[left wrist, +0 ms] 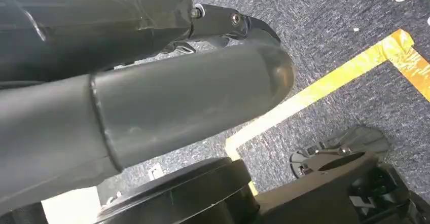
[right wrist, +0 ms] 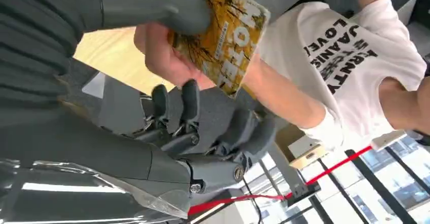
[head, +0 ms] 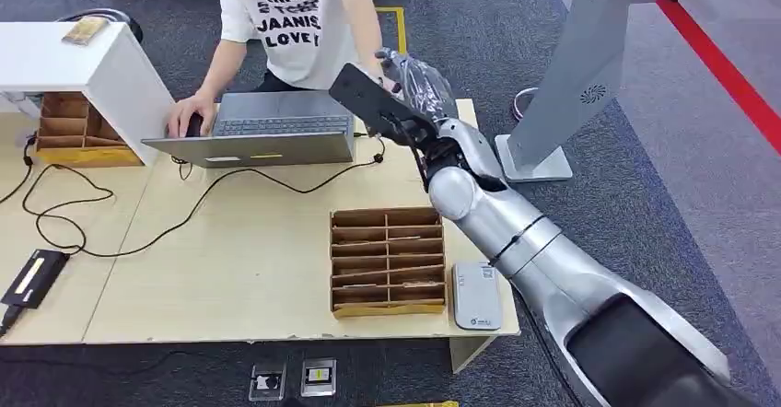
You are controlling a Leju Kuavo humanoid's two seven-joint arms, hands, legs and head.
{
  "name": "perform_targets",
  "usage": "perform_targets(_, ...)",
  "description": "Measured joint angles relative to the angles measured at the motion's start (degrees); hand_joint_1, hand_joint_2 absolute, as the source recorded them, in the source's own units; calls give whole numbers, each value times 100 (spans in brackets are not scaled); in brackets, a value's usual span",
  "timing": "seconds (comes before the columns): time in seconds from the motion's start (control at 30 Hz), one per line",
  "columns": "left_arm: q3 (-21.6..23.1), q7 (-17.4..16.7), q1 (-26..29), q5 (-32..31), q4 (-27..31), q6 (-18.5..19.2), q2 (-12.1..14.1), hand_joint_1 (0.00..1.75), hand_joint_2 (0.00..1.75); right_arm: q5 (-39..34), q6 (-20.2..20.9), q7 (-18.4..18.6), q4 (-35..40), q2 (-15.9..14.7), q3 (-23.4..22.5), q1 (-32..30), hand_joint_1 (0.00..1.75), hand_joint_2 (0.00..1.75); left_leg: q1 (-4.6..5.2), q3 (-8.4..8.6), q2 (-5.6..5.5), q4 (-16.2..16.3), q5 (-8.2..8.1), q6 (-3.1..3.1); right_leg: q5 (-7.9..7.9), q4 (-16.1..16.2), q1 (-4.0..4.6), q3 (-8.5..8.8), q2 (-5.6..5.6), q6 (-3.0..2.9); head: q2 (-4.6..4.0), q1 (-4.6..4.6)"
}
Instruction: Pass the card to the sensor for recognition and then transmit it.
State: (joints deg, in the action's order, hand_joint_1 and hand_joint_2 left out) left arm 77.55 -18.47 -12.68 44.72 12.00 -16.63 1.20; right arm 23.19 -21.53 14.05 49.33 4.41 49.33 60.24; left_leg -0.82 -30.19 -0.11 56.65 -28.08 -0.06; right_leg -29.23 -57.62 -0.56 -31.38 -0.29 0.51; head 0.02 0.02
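Behind card [right wrist: 223,36], person's hand [right wrist: 162,57]

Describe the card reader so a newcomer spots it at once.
Find the wooden table, then its near right corner. Beside the brown cardboard divider tray lies the card reader: a flat, light grey rounded box, unlike the black device far left.

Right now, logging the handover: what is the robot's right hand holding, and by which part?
The right hand is open and grips nothing; a person's hand holds the yellow card.

Glossy printed card [right wrist: 223,41]; matt grey plastic right hand [right wrist: 203,127]; wooden table [head: 239,241].
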Motion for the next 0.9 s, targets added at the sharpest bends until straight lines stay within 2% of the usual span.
perform_targets(0.23,9,-2,4,11,0,-20,0,0,0,171,-190,88,346,-55,28,-153,0,175,0,0,1,0,0,0,0,0,0,-1,1,0,0,0)
perform_targets(0.53,7,15,102,262,0,-122,9,0,0,632,-625,184,1848,-144,53,-803,0,175,0,1,3,0,-1,0,0,1,1,-2,3,0,0,0)
perform_targets(0.73,-4,114,230,457,-2,-194,22,0,0,944,-881,186,2895,-360,48,-1400,0,175,0,3,4,0,-1,0,0,2,0,-2,4,0,0,0)
perform_targets(0.9,-11,208,358,616,-2,-267,35,0,0,1300,-944,391,3750,-675,-6,-2022,0,175,0,4,5,0,-2,0,0,3,0,-2,4,0,0,0)
